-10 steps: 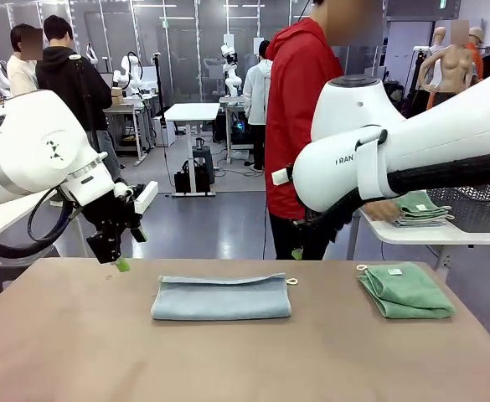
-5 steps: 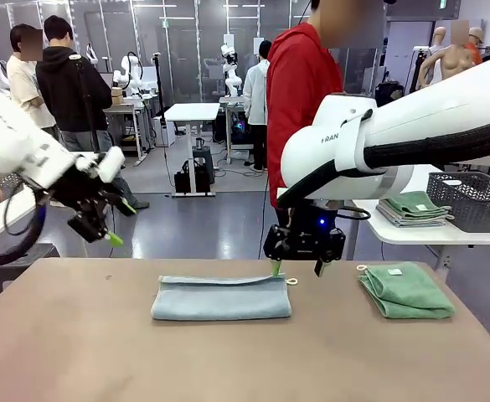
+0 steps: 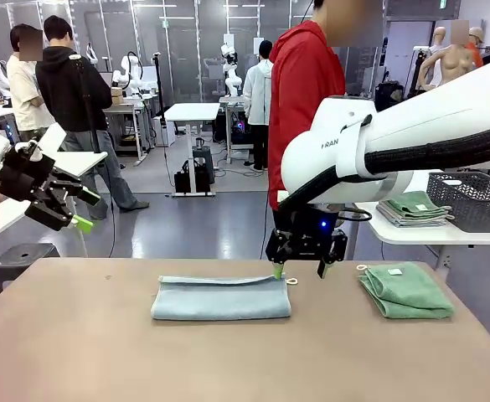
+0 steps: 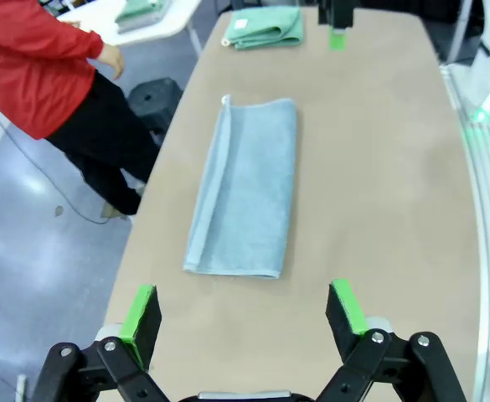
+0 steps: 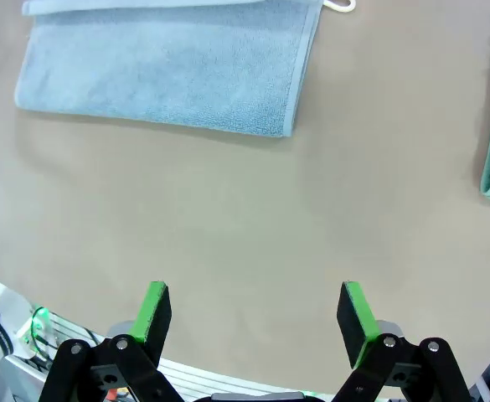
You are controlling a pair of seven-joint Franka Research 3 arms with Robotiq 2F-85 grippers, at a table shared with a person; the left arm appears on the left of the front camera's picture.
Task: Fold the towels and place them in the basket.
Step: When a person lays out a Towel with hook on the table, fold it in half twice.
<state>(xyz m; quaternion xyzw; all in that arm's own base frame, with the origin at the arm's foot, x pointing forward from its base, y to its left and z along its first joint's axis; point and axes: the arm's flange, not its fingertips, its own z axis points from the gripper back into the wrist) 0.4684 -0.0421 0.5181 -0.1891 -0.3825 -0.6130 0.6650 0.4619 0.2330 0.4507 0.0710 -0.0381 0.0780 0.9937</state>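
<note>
A pale blue-grey towel [image 3: 221, 297] lies folded into a long strip in the middle of the table. A mint green towel [image 3: 405, 291] with a white tag sits folded at the right. My right gripper [image 3: 300, 270] hangs open above bare table on the near side of the blue-grey towel's right end, nothing between its fingers. My left gripper [image 3: 85, 211] is open, raised beyond the table's left edge. From there it looks down on the blue-grey towel [image 4: 249, 193] and the green towel [image 4: 265, 28]. The dark mesh basket [image 3: 475, 199] stands on a white side table at far right.
A person in a red jacket [image 3: 303, 109] stands at the far edge behind my right arm. A stack of folded towels [image 3: 412, 209] lies beside the basket on the side table. The brown table [image 3: 228, 360] has bare room in front and to the left.
My left arm has swung up and away to the left, off the table. My right arm has come down and in, its gripper now over bare table on the near side of the blue-grey towel's right end.
</note>
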